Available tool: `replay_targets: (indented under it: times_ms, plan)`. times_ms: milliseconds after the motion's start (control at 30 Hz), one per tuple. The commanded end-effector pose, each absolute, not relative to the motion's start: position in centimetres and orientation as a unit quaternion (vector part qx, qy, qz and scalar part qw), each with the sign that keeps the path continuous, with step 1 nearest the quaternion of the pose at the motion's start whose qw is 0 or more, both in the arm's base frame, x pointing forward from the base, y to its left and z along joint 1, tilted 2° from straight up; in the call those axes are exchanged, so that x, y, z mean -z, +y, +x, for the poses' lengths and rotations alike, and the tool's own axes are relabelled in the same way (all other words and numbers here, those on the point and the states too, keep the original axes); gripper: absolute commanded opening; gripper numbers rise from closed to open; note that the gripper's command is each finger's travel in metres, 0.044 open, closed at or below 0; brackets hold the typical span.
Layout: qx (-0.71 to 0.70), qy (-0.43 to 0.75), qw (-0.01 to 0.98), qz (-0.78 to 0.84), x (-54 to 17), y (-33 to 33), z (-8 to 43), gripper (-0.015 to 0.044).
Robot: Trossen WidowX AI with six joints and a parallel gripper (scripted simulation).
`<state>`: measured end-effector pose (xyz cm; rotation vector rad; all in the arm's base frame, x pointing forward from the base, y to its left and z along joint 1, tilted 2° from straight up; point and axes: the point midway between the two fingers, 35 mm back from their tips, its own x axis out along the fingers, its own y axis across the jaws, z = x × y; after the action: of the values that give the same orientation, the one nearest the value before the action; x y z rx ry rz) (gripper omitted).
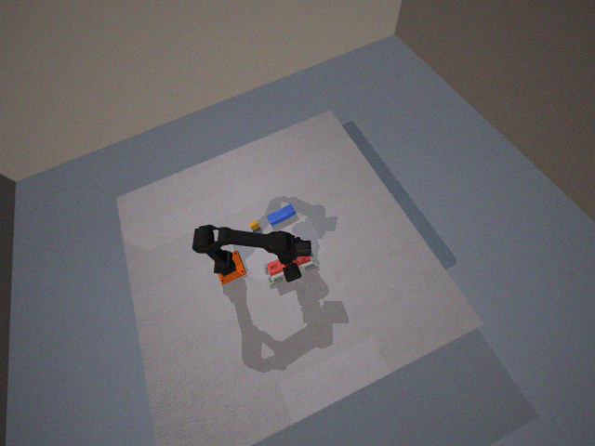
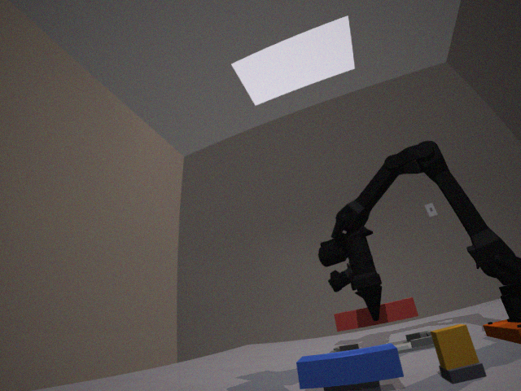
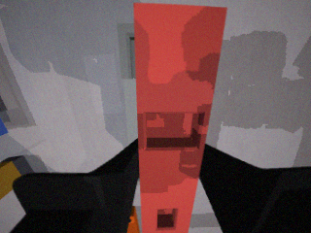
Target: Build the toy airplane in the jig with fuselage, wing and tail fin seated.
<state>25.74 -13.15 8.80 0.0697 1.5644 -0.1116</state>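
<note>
The red fuselage point(image 1: 276, 267) point(image 2: 401, 309) point(image 3: 170, 63) is held in my gripper point(image 2: 375, 318) point(image 3: 165, 141), which is shut on its sides near the middle socket. It hangs above the pale grey cradle point(image 1: 276, 280) point(image 2: 422, 340) point(image 3: 127, 97), with a visible gap in the exterior view. Both sockets face up and are empty. The fuselage hides much of the cradle in the wrist view. The blue wing point(image 1: 281, 215) point(image 2: 349, 368) point(image 3: 2, 127) and the yellow tail fin point(image 1: 254, 225) point(image 2: 454, 347) point(image 3: 9, 179) stand apart from it, each over a dark base.
The arm's orange base point(image 1: 237, 268) point(image 2: 506, 330) point(image 3: 133, 223) is on the table point(image 1: 191, 335), to the left of the cradle in the top view. The wing and tail fin are above the cradle in that view. Arm shadows fall across the table.
</note>
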Motion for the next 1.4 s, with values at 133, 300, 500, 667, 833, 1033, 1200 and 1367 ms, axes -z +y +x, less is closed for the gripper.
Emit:
replay_targets:
  times_ms: [133,300,500,667,833,1033,1200,1367]
  plan:
    - [0.050,0.704,0.708,0.029,-8.4,-13.2,25.8,0.0196]
    - [0.050,0.704,0.708,0.029,-7.6,-13.3,25.8,0.0196]
    - [0.050,0.704,0.708,0.029,-6.6,-13.4,25.8,0.0196]
    - [0.050,0.704,0.708,0.029,-5.8,-13.4,25.8,0.0196]
    - [0.050,0.704,0.708,0.029,-5.0,-13.4,25.8,0.0196]
    - [0.050,0.705,0.707,0.032,-4.9,-13.3,25.7,0.0183]
    - [0.050,0.705,0.707,0.032,-4.9,-13.3,25.7,0.0130]
    - [0.050,0.705,0.707,0.032,-4.9,-13.3,25.7,0.0051]
